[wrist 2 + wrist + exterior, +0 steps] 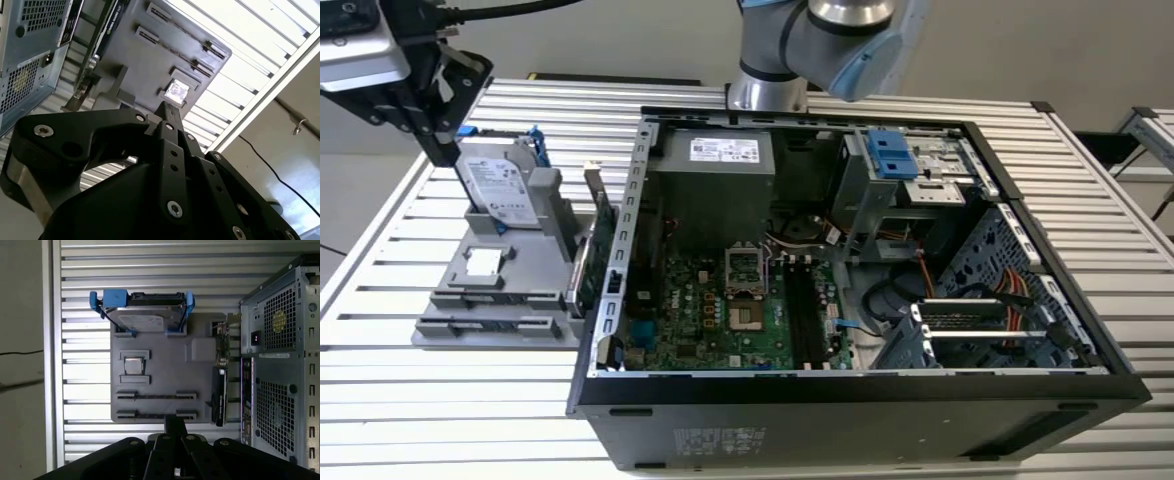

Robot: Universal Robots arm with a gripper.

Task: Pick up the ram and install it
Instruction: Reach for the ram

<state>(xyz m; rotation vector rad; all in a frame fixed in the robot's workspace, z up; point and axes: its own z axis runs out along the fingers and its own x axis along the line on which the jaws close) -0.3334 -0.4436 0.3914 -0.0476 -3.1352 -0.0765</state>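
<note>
Exterior view: the gripper (443, 150) hangs over the tray, clear of the hard drive (500, 185). The gray tray's (440, 325) slotted end lies toward 6 o'clock from it.

Second wrist view: the jaws look pressed together, holding nothing.

First wrist view: a thin dark strip, which I take for the ram (156, 396), stands edge-up in a tray slot, parallel to the hard drive and apart from it.

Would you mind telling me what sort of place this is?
Probably a robotics lab bench for computer assembly: a slatted metal table, an open PC case and a grey parts tray holding a hard drive.
</note>
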